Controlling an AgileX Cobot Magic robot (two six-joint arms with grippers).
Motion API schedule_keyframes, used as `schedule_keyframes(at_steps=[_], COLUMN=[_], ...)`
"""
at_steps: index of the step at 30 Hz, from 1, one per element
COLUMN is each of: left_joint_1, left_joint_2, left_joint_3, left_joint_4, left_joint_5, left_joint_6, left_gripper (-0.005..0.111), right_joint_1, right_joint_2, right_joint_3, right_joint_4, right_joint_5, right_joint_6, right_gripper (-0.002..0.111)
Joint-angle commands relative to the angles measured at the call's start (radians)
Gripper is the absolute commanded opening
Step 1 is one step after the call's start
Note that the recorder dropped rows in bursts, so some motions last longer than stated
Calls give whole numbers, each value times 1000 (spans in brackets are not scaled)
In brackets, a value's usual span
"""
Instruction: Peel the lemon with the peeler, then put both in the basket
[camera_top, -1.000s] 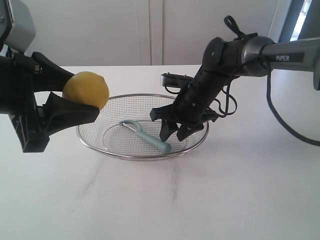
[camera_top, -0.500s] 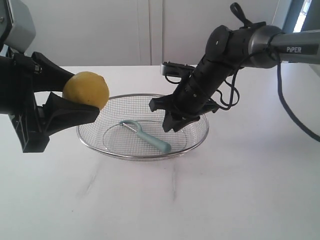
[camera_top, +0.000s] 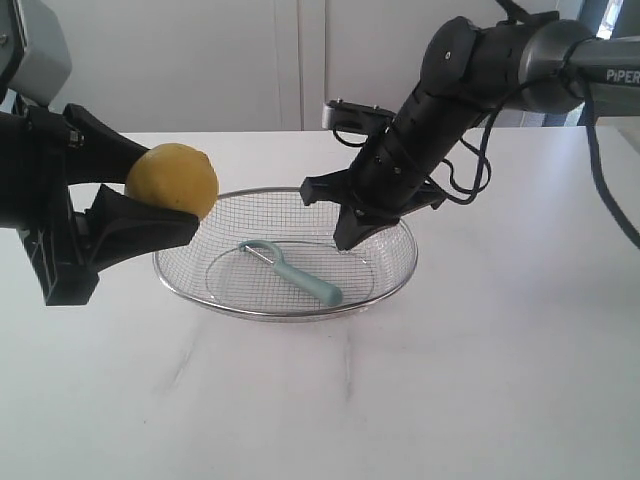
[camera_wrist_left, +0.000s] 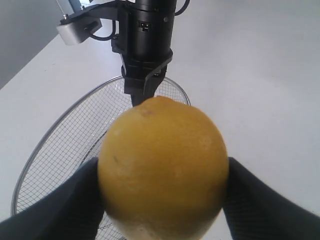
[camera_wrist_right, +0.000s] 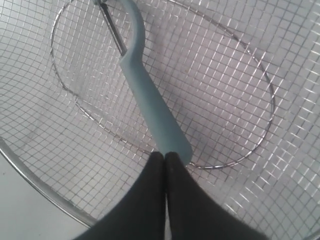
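Basket (camera_top: 280, 312) sits mid-table. The peeler (camera_top: 300, 277) lies flat on its mesh floor, blade end toward the left arm's side. Right gripper (camera_top: 346, 240) is pinched fully closed on nothing, its tips hanging over the mesh near the peeler's handle end, apart from it. Left gripper (camera_top: 172, 190) is spread wide and clamped on the lemon (camera_top: 182, 176), held aloft just outside the basket's left rim. Table (camera_top: 480, 380) lies open in front and to the right.
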Motion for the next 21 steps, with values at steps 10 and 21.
schedule_keyframes(at_steps=[10,21], left_joint_1=[4,4], left_joint_2=[-5,-5], left_joint_3=[1,1], left_joint_4=[-34,-34], left_joint_5=[9,9], left_joint_6=[-5,-5], left_gripper=[0,0], right_joint_1=[-77,-237], right_joint_2=[-114,-278], right_joint_3=[2,169], right_joint_4=[-60,-77], right_joint_5=[38,36], right_joint_6=[56,56], right_gripper=[0,0])
